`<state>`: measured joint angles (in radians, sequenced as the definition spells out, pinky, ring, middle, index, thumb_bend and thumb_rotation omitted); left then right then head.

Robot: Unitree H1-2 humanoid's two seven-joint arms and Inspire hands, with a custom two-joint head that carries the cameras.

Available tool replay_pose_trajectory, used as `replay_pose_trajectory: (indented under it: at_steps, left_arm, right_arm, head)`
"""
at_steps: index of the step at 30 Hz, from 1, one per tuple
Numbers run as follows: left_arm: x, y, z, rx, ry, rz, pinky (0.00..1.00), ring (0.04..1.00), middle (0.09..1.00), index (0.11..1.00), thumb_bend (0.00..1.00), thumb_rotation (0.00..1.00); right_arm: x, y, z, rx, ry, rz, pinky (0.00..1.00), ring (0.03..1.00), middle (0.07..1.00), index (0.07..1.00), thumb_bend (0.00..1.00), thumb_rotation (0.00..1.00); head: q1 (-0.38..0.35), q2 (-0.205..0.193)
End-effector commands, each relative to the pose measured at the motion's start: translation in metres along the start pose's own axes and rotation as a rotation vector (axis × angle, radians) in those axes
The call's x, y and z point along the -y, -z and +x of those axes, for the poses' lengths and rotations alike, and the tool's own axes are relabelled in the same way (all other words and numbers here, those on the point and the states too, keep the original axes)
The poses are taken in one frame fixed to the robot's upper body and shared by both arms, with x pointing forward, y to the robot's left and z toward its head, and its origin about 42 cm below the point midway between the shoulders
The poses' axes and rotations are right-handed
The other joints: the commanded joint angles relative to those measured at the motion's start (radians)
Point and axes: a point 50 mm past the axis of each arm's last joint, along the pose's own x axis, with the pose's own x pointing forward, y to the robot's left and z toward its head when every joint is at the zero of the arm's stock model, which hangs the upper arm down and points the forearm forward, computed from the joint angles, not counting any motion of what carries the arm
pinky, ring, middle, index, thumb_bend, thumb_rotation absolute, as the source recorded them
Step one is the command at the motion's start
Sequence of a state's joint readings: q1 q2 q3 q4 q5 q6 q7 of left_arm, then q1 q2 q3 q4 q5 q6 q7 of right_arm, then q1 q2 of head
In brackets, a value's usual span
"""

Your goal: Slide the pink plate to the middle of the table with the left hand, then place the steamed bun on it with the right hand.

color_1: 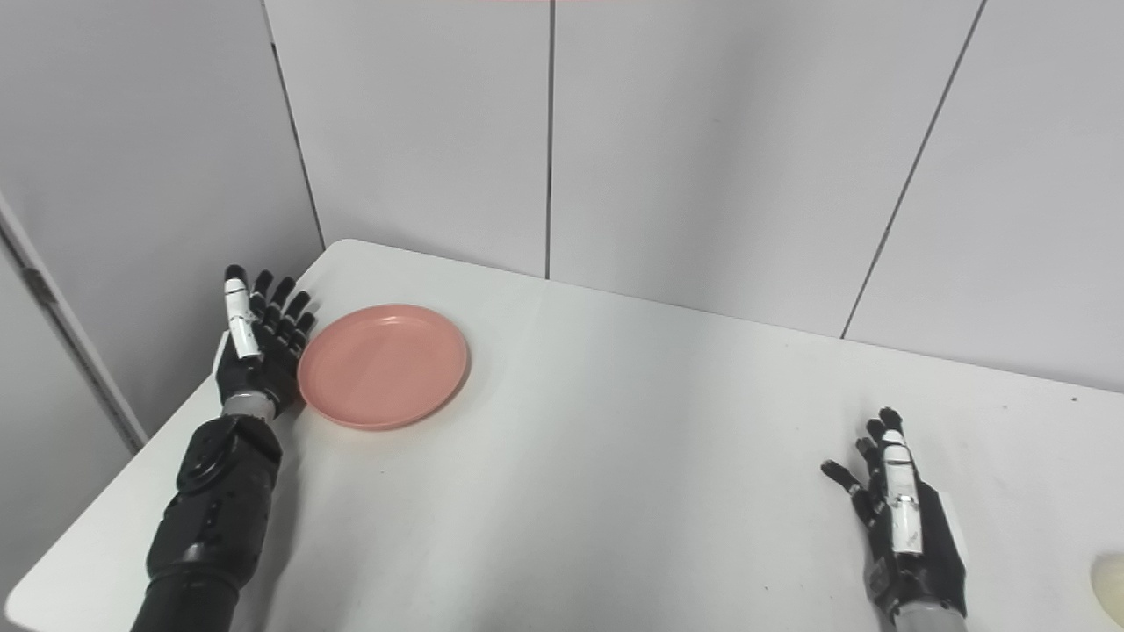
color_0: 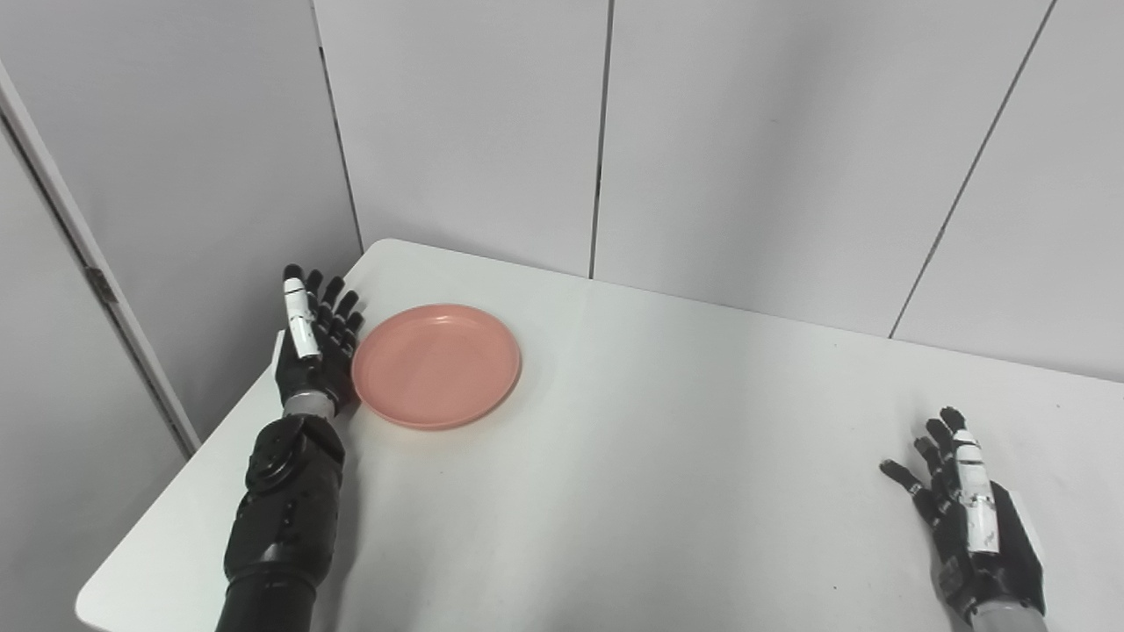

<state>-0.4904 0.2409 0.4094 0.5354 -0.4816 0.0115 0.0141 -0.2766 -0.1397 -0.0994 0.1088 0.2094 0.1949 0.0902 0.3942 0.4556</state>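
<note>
The pink plate (color_0: 436, 364) lies flat on the white table (color_0: 667, 456) near its far left corner. My left hand (color_0: 312, 342) is open, standing on its edge with the fingers straight, right against the plate's left rim. My right hand (color_0: 970, 509) is open and empty, resting at the table's near right side. The steamed bun (color_1: 1108, 586) is a pale round shape at the right edge of the right eye view, to the right of my right hand (color_1: 900, 527); it is cut off by the frame.
Grey wall panels (color_0: 746, 149) stand close behind the table. The table's left edge (color_0: 176, 491) runs just outside my left forearm. A door frame (color_0: 88, 263) stands at the left.
</note>
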Motion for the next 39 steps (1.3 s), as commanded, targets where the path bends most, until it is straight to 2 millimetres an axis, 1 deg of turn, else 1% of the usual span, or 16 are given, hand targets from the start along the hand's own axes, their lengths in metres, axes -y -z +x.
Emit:
replay_pose_trajectory:
  at_steps: [1, 5, 10, 14, 17, 20, 23, 26, 27, 28, 29, 30, 31, 32, 35, 39]
  left_arm:
    - [0.009, 0.014, 0.001, -0.063, 0.03, 0.009, 0.96, 0.948, 0.96, 0.963, 0.66, 1.0]
    - [0.021, 0.029, -0.001, -0.126, 0.082, 0.014, 0.95, 0.942, 0.956, 0.959, 0.66, 0.99]
    - [0.034, 0.042, -0.005, -0.177, 0.152, 0.027, 0.96, 0.947, 0.959, 0.963, 0.65, 1.0]
    - [0.045, 0.05, -0.01, -0.213, 0.199, 0.036, 0.93, 0.933, 0.946, 0.95, 0.65, 0.97]
    - [0.055, 0.053, -0.015, -0.235, 0.222, 0.031, 0.92, 0.916, 0.931, 0.933, 0.66, 0.95]
    - [0.065, 0.057, -0.02, -0.251, 0.271, 0.015, 0.94, 0.929, 0.945, 0.948, 0.65, 0.96]
    - [0.078, 0.063, -0.028, -0.271, 0.337, 0.016, 0.94, 0.932, 0.949, 0.95, 0.65, 0.98]
    - [0.09, 0.069, -0.036, -0.296, 0.378, 0.015, 0.93, 0.92, 0.931, 0.934, 0.66, 0.95]
    - [0.095, 0.071, -0.04, -0.307, 0.4, 0.016, 0.93, 0.922, 0.931, 0.934, 0.66, 0.95]
    - [0.098, 0.072, -0.042, -0.314, 0.415, 0.017, 0.94, 0.929, 0.937, 0.938, 0.65, 0.95]
    - [0.101, 0.074, -0.046, -0.323, 0.438, 0.016, 0.95, 0.942, 0.951, 0.952, 0.65, 0.96]
    - [0.104, 0.075, -0.049, -0.329, 0.454, 0.016, 0.95, 0.944, 0.953, 0.955, 0.64, 0.96]
    - [0.107, 0.076, -0.052, -0.335, 0.475, 0.017, 0.96, 0.948, 0.958, 0.96, 0.64, 0.97]
    - [0.109, 0.077, -0.055, -0.339, 0.489, 0.017, 0.97, 0.951, 0.964, 0.965, 0.64, 0.98]
    - [0.118, 0.08, -0.064, -0.351, 0.515, 0.024, 0.96, 0.946, 0.961, 0.956, 0.63, 0.97]
    - [0.128, 0.084, -0.075, -0.368, 0.55, 0.016, 0.97, 0.962, 0.975, 0.975, 0.61, 1.0]
  right_arm:
    - [0.001, 0.004, -0.002, -0.026, 0.004, -0.019, 1.0, 1.0, 1.0, 1.0, 0.09, 1.0]
    - [0.0, 0.004, -0.002, -0.03, 0.0, 0.001, 1.0, 1.0, 1.0, 1.0, 0.09, 1.0]
    - [-0.002, 0.004, -0.002, -0.034, 0.01, -0.006, 1.0, 1.0, 1.0, 1.0, 0.09, 1.0]
    - [-0.003, 0.005, -0.002, -0.027, 0.009, -0.009, 1.0, 1.0, 1.0, 1.0, 0.08, 1.0]
    - [-0.003, 0.007, -0.002, -0.031, 0.006, -0.004, 1.0, 1.0, 1.0, 1.0, 0.1, 1.0]
    - [-0.004, 0.008, -0.002, -0.034, 0.004, 0.002, 1.0, 1.0, 1.0, 1.0, 0.11, 1.0]
    - [-0.006, 0.009, -0.002, -0.035, -0.005, 0.0, 1.0, 1.0, 1.0, 1.0, 0.1, 1.0]
    - [-0.009, 0.009, -0.003, -0.037, 0.002, -0.006, 1.0, 1.0, 1.0, 1.0, 0.1, 1.0]
    - [-0.011, 0.009, -0.003, -0.041, 0.004, -0.005, 1.0, 1.0, 1.0, 1.0, 0.1, 1.0]
    - [-0.012, 0.009, -0.003, -0.044, 0.006, -0.004, 1.0, 1.0, 1.0, 1.0, 0.1, 1.0]
    - [-0.013, 0.009, -0.004, -0.047, 0.005, -0.009, 1.0, 1.0, 1.0, 1.0, 0.11, 1.0]
    - [-0.014, 0.009, -0.004, -0.049, 0.005, -0.013, 1.0, 1.0, 1.0, 1.0, 0.11, 1.0]
    - [-0.015, 0.01, -0.004, -0.051, 0.007, -0.017, 1.0, 1.0, 1.0, 1.0, 0.11, 1.0]
    - [-0.016, 0.01, -0.004, -0.052, 0.008, -0.02, 1.0, 1.0, 1.0, 1.0, 0.12, 1.0]
    - [-0.019, 0.011, -0.005, -0.053, 0.017, -0.029, 1.0, 0.989, 0.996, 1.0, 0.13, 1.0]
    - [-0.021, 0.013, -0.006, -0.054, 0.016, -0.032, 1.0, 0.982, 0.994, 1.0, 0.15, 1.0]
  head:
    - [-0.004, 0.0]
    - [-0.013, 0.002]
    - [-0.026, 0.007]
    - [-0.037, 0.008]
    - [-0.045, 0.009]
    - [-0.055, 0.009]
    - [-0.079, 0.012]
    - [-0.096, 0.013]
    - [-0.114, 0.011]
    - [-0.114, 0.011]
    - [-0.133, 0.011]
    - [-0.133, 0.011]
    - [-0.153, 0.013]
    - [-0.153, 0.013]
    - [-0.181, 0.018]
    - [-0.208, 0.021]
